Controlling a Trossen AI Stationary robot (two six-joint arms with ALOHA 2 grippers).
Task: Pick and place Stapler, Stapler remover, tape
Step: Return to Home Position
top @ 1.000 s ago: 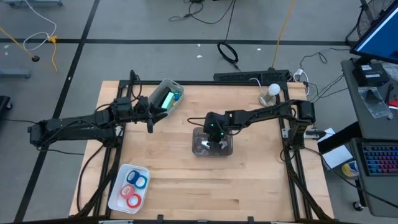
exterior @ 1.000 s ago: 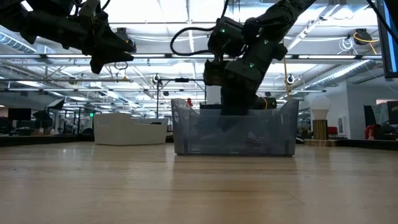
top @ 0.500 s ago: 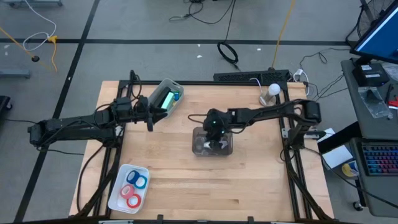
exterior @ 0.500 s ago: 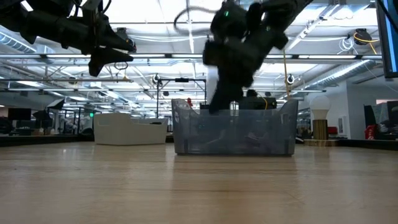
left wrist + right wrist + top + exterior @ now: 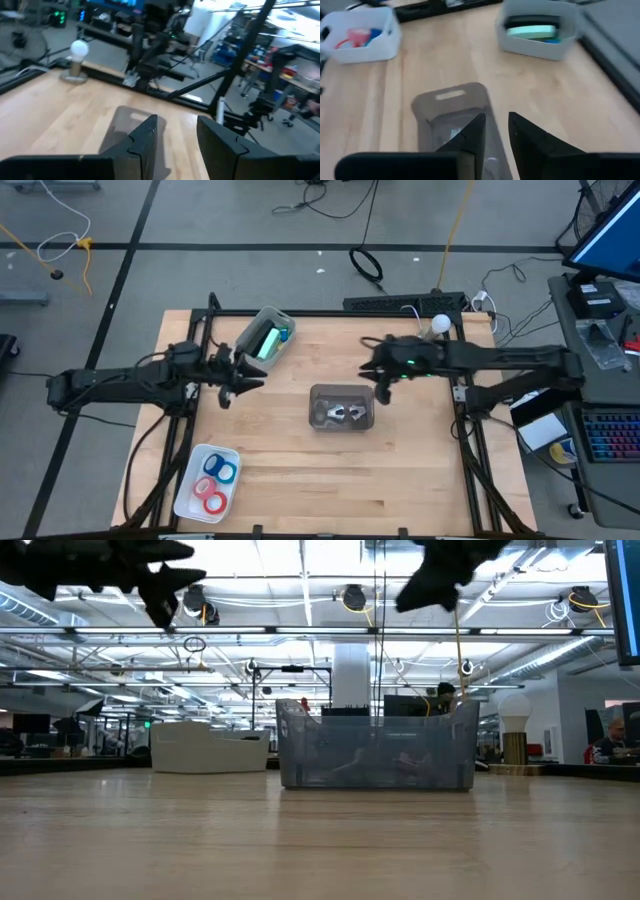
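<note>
The green stapler [image 5: 268, 338] lies in a grey bin [image 5: 252, 330] at the far left of the table. Red and blue tape rolls [image 5: 213, 482] lie in a white tray [image 5: 190, 492] at the near left. A small silvery thing, apparently the stapler remover [image 5: 338, 413], lies in the clear bin [image 5: 342, 392] at the table's middle. My right gripper [image 5: 497, 120] hangs open and empty, high above the clear bin's far right side [image 5: 367, 370]. My left gripper [image 5: 177, 125] [image 5: 256, 383] is open and empty, left of the clear bin, pointing level toward it.
A white bulb on a small stand [image 5: 437, 328] sits at the table's far right corner. Bare wood lies near and right of the clear bin. A black frame [image 5: 300, 312] runs along the table's edges.
My right gripper has risen out of the clear bin and drawn back toward the table's far right, high above it. The silvery thing stays in the bin. My left gripper has swung round to point toward the clear bin.
</note>
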